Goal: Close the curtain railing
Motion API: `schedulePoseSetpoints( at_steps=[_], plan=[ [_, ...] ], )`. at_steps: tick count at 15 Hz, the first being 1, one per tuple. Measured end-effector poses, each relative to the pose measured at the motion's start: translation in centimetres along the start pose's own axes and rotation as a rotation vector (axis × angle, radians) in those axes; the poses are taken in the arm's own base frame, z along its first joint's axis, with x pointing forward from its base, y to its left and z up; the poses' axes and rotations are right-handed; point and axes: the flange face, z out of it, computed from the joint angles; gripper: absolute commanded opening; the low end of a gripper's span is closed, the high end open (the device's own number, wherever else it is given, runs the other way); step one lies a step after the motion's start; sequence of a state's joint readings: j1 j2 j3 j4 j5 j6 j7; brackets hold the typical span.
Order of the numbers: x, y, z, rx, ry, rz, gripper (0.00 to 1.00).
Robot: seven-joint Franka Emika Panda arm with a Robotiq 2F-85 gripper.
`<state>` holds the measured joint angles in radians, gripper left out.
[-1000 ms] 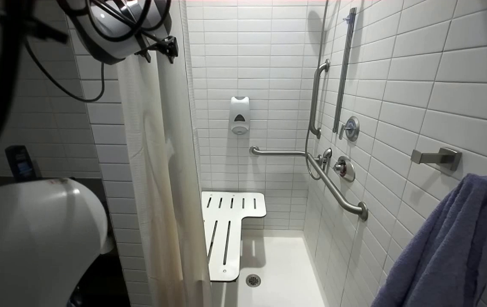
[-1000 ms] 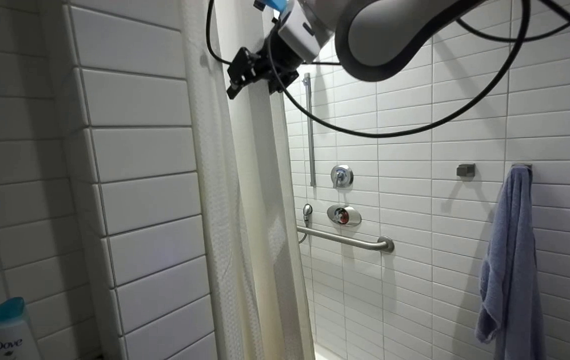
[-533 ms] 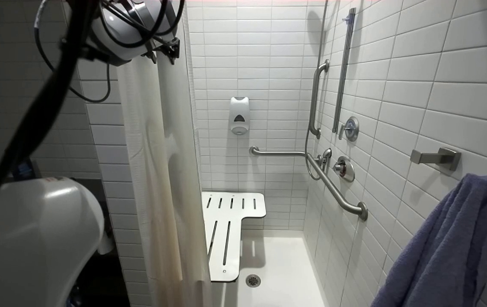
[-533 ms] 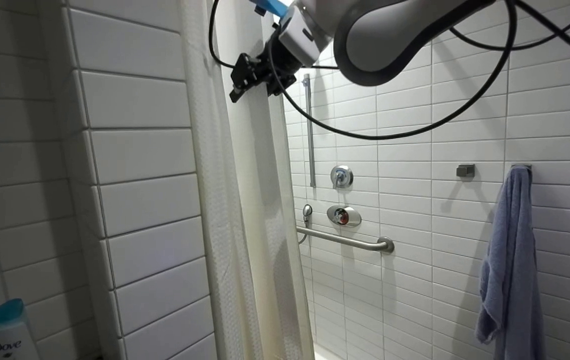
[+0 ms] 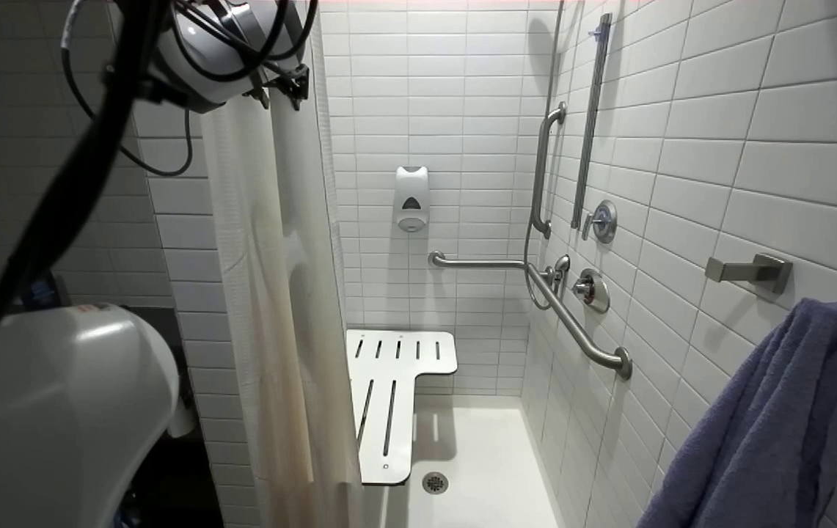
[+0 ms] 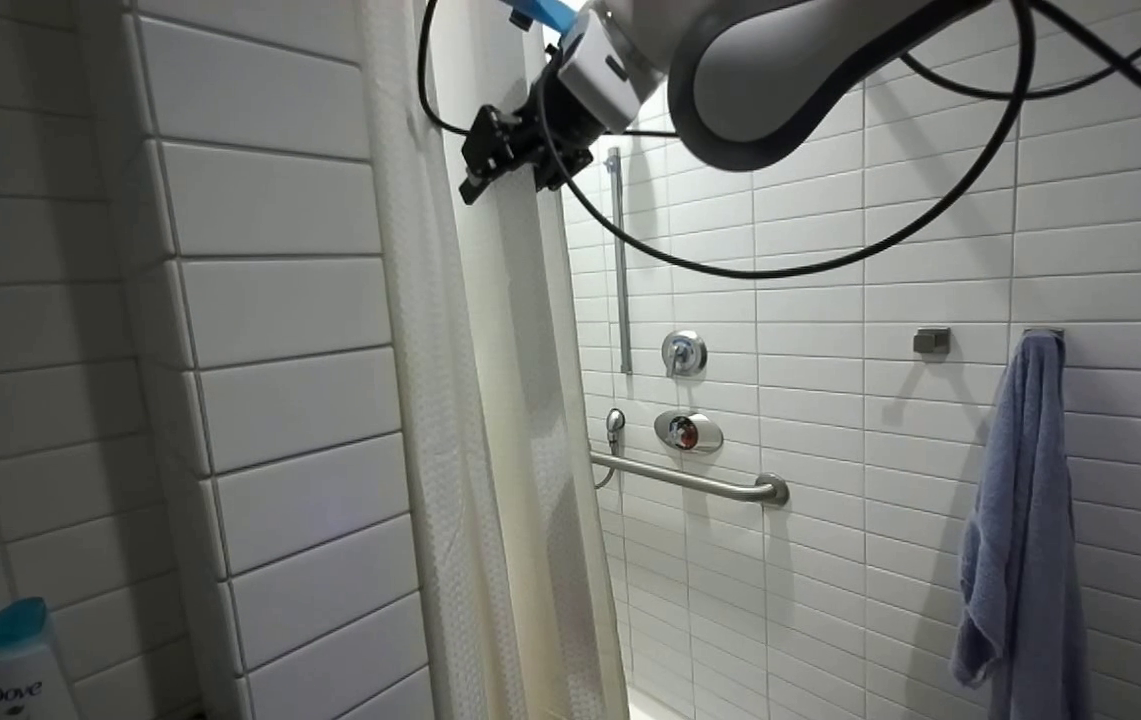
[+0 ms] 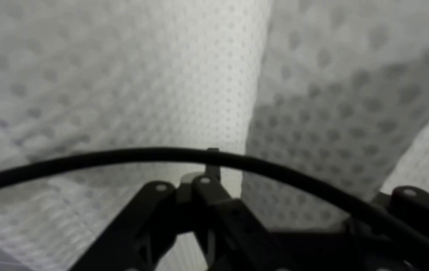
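- Shower curtain (image 5: 290, 323): thin matt cloth, its weave dimpled in the wrist view.
- End effector (image 6: 508, 187): matt; metal or plastic cannot be told.
- Wall tiles (image 5: 807, 161): hard, smooth, softly glossy.
- Grab bar (image 5: 572, 324): metal with a brushed, satin finish.
- 2 shower controls (image 6: 684, 353): shiny, polished metal.
- Towel (image 6: 1025, 520): matt cloth with a rough, fluffy pile.
- Shower seat (image 5: 403, 411): smooth, plastic-looking.
- Soap dispenser (image 5: 411, 185): smooth, plastic-looking shell.
- Bottle (image 6: 25, 668): smooth plastic.
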<state>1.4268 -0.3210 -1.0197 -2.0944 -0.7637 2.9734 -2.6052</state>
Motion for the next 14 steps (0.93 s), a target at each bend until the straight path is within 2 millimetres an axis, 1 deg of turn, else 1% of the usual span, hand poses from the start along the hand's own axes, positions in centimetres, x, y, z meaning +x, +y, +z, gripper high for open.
schedulePoseSetpoints(
  at_steps=[1, 2, 4, 5, 6, 7, 10, 14],
  plan=[
    [0.0, 0.0, 0.0, 0.000, 0.000, 0.000, 0.36],
    [0.0, 0.0, 0.0, 0.000, 0.000, 0.000, 0.35],
    [0.1, 0.0, 0.0, 0.001, 0.002, 0.001, 0.22],
    [0.1, 0.0, 0.0, 0.001, 0.003, 0.002, 0.12],
    [0.1, -0.1, 0.1, 0.002, 0.003, 0.004, 0.05],
    [0.1, -0.1, 0.2, 0.009, 0.004, 0.008, 0.00],
    [0.1, 0.0, 0.7, 0.048, 0.017, 0.041, 0.00],
    [-0.4, 1.8, 2.1, 0.092, 0.012, 0.031, 0.00]
  ],
)
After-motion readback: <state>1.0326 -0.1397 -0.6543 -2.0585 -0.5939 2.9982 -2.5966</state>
